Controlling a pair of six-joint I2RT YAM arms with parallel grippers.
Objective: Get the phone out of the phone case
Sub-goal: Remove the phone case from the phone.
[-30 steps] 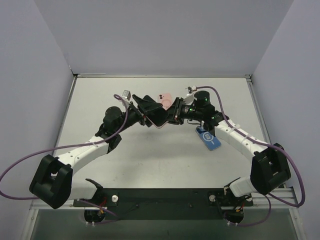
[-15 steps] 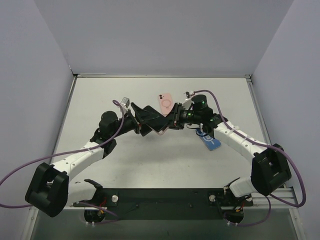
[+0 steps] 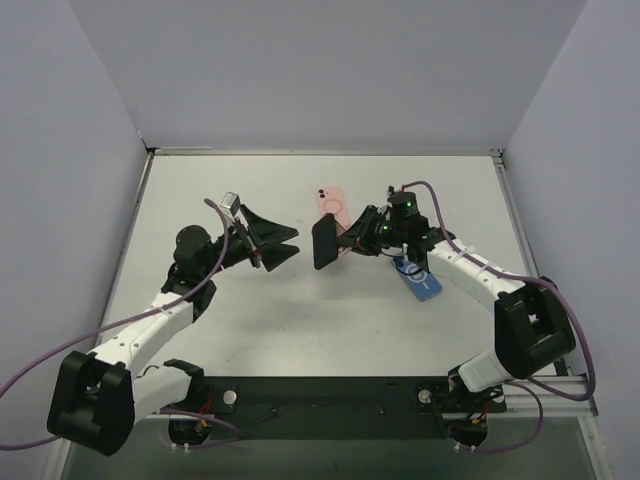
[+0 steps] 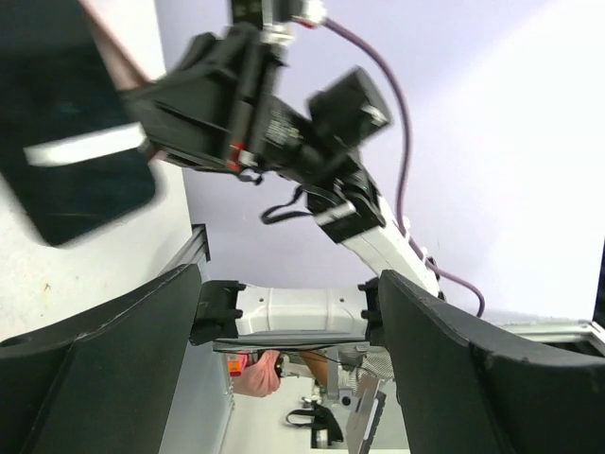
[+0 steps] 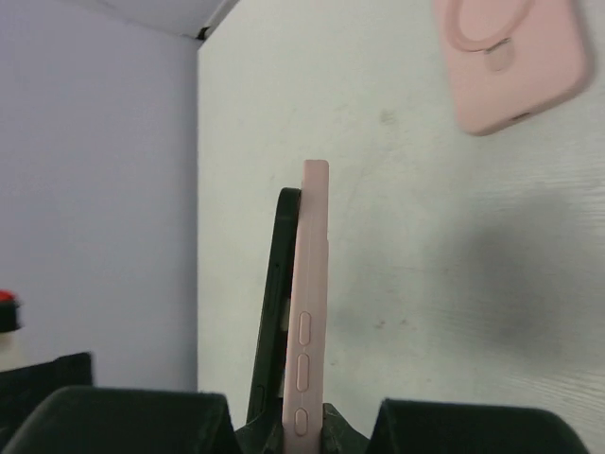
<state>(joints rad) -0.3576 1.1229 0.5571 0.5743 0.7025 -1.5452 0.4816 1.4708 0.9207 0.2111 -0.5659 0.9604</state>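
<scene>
Black on the front, with its pink case behind it, the phone (image 3: 324, 243) is in the middle of the top view, pinched tight by the right gripper (image 3: 347, 238). Another pink case (image 3: 332, 207) lies flat on the white table (image 3: 250, 320) just above it in the picture, with a phone in it. The left gripper (image 3: 292, 242) is to the left with its fingers spread wide, holding nothing, and there is a gap between it and the phone. A blue phone case lies by the right arm.

In the left wrist view the phone is a dark, shiny slab at the upper left (a bit blurry).

In the right wrist view the held case's smooth pink edge shows three small buttons. The other case, with a round ring on it, is at the upper right.
</scene>
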